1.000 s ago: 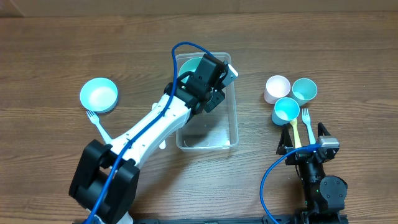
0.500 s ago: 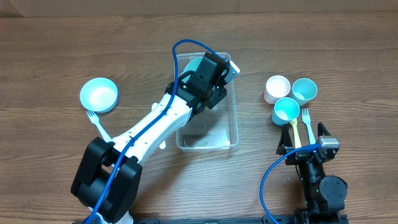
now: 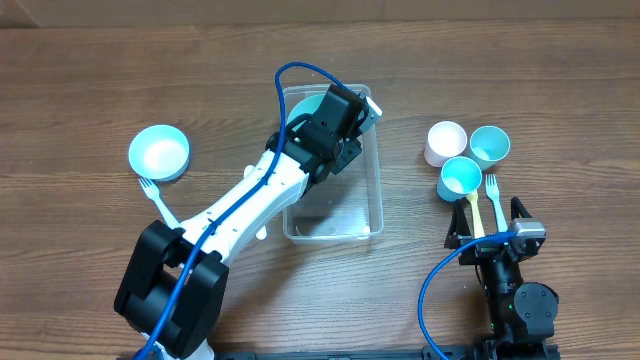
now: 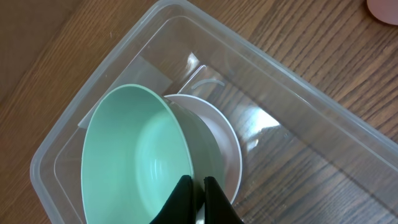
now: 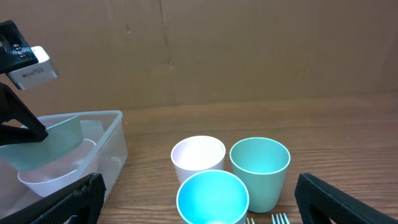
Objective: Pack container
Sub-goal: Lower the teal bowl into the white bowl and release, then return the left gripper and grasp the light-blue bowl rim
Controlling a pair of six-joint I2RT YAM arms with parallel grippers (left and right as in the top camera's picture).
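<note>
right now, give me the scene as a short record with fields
container: clear tub, mid-table, two bowls inside
left tool: shut on the green bowl rim, inside the container
green bowl: tilted, over the white bowl
right tool: open, holding nothing
right of container: three cups, two forks
left of container: blue bowl, light blue fork

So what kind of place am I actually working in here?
Looks like a staged test bench, not a real kitchen: a wood-grain table, a plain cardboard backdrop behind it, and pastel cups and forks laid out beside the clear container.
</note>
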